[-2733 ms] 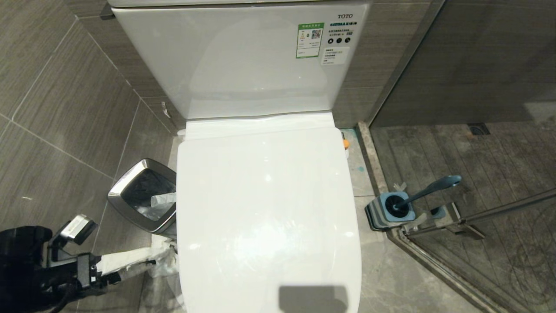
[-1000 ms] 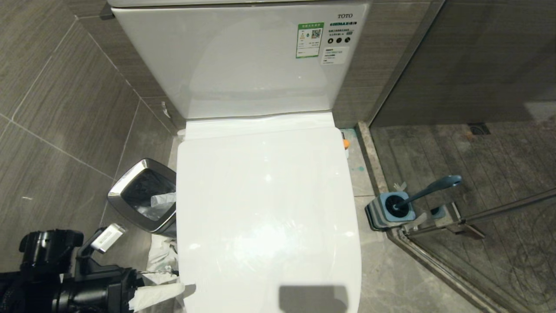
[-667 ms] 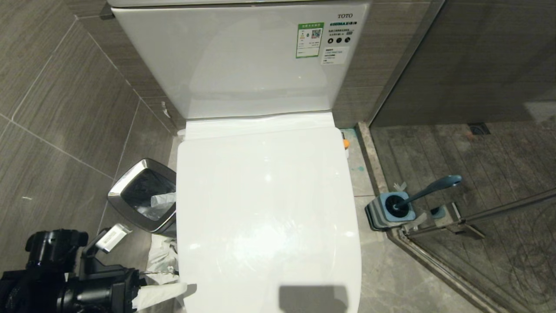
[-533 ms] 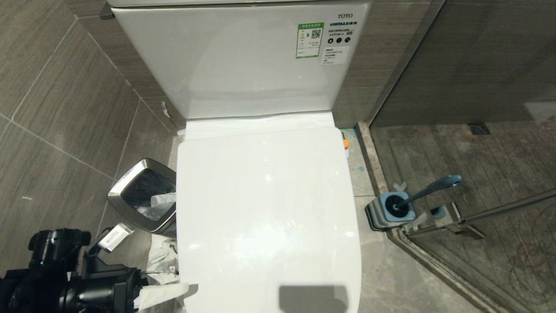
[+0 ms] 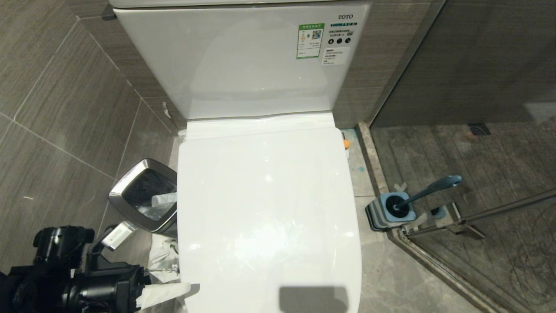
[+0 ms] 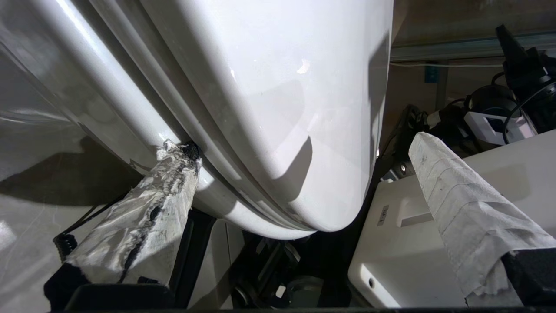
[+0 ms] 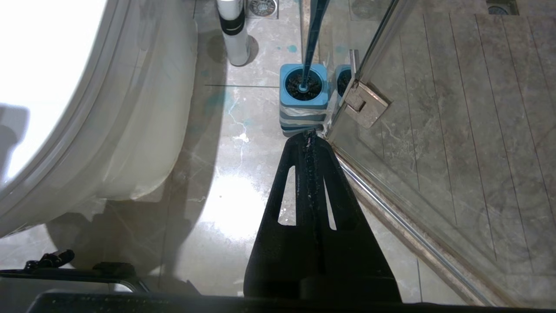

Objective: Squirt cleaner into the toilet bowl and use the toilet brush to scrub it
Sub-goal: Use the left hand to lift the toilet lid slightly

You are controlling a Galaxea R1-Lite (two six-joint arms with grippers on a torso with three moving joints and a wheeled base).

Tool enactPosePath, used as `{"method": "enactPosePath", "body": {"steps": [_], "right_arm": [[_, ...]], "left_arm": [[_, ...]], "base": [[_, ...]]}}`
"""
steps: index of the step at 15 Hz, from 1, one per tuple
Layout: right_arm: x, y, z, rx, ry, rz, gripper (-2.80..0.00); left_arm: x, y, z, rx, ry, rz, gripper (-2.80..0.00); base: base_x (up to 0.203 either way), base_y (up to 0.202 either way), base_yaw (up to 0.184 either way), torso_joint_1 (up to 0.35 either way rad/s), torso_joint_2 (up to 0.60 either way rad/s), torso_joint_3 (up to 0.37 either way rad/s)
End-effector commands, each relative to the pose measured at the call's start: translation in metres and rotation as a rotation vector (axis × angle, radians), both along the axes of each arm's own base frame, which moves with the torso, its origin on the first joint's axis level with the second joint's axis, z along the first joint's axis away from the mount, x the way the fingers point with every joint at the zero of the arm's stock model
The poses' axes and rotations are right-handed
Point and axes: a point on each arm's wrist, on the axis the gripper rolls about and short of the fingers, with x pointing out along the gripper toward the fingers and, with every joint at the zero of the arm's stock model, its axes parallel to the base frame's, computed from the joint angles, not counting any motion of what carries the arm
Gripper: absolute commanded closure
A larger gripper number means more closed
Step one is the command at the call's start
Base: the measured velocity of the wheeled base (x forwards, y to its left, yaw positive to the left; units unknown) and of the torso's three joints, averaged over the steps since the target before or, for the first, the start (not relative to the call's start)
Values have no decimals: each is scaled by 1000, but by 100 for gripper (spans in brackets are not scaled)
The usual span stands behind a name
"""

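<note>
Left gripper point(image 6: 304, 174), fingers spread wide and wrapped in tissue, is sitting at the lower left of the head view with one fingertip point(image 6: 180, 152) nosing under the closed toilet lid's point(image 5: 269, 208) edge. I'm judging this as lid-lifting; next I'm needing upward leverage. Toilet brush point(image 5: 428, 189) is waiting in its holder point(image 5: 388, 213) at right; right gripper point(image 7: 310, 137) is idling pressed together.

Count — one toilet point(image 5: 269, 208), lid down; one toilet brush point(image 5: 428, 189) in one holder point(image 5: 384, 216); one waste bin point(image 5: 143, 198); one cleaner bottle point(image 7: 233, 30); two grippers — left point(image 6: 304, 182), right point(image 7: 310, 134).
</note>
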Motion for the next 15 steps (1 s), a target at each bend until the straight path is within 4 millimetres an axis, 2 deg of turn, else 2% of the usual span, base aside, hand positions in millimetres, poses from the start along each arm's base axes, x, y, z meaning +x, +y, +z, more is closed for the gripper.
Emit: {"method": "enactPosePath", "body": {"steps": [1,7,15], "right_arm": [[0,0,0,-1,0,0,0],[0,0,0,-1,0,0,0],[0,0,0,-1,0,0,0]], "left_arm": [[0,-3,-1,-2,4,-17,-280],[-3,-19,-1,-2,3,-92,-280],[-10,-24,9,-20,-16,-115,-280]], "base": [[0,0,0,0,0,0],[0,0,0,0,0,0],[0,0,0,0,0,0]]}}
